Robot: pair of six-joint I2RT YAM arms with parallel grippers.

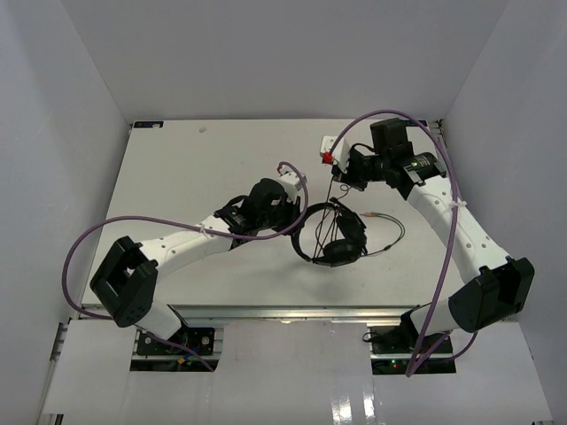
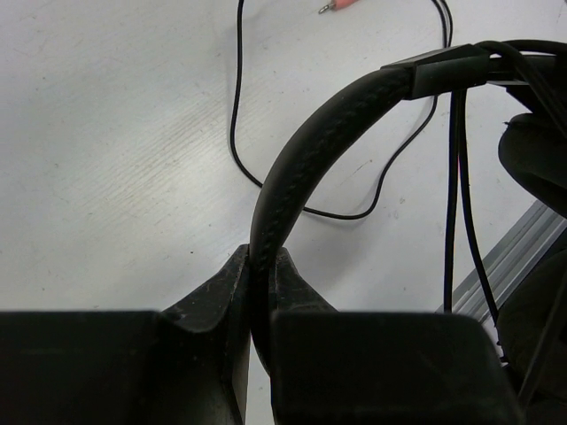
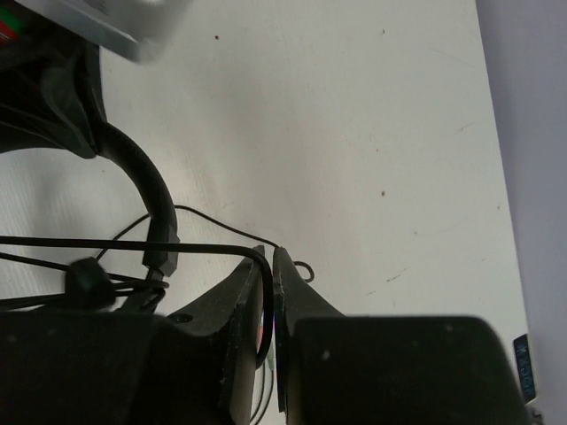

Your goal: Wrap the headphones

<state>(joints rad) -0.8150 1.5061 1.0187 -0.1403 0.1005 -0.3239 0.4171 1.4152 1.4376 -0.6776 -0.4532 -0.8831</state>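
The black headphones (image 1: 330, 235) are held up above the middle of the white table (image 1: 204, 168), earcups (image 1: 341, 251) low and the headband (image 2: 310, 159) arching up. My left gripper (image 1: 299, 218) is shut on the headband; in the left wrist view (image 2: 261, 262) the band runs up out of the closed jaws. My right gripper (image 1: 339, 175), behind the headphones, is shut on the thin black cable (image 3: 177, 247), which runs taut from its jaws (image 3: 271, 258) towards the headphones. More cable (image 2: 237, 133) lies loose on the table, ending in a pinkish plug (image 2: 327, 7).
A small white block with a red part (image 1: 329, 147) sits on the right gripper. White walls close in the table on three sides. An aluminium rail (image 1: 283, 311) runs along the near edge. Purple arm cables (image 1: 97, 232) loop above both arms.
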